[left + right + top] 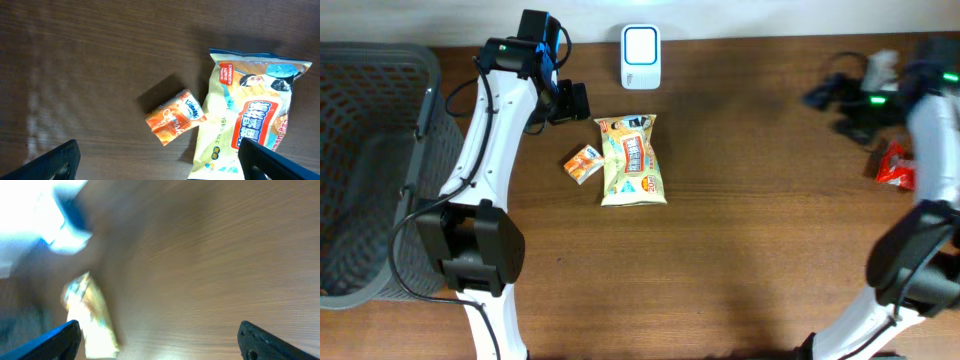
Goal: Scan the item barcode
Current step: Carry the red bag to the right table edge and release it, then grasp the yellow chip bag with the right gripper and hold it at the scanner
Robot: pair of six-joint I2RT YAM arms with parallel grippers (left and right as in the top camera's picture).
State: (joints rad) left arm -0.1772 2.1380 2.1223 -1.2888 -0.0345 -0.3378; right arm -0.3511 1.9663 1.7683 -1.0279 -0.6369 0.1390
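A yellow snack bag (632,160) lies flat in the middle of the table, with a small orange packet (583,163) just to its left. A white scanner (640,43) stands at the back edge. My left gripper (574,102) hovers open behind the orange packet. In the left wrist view the orange packet (175,120) and the yellow bag (250,120) lie ahead of the left gripper (157,165), and nothing is between its fingers. My right gripper (825,96) is blurred at the back right. In the right wrist view the right gripper (160,342) is open and empty over bare wood.
A dark mesh basket (370,170) fills the left side of the table. A red packet (893,165) lies by the right arm. The right wrist view is smeared; a yellow bag (90,315) and a white-blue shape (60,215) show at its left.
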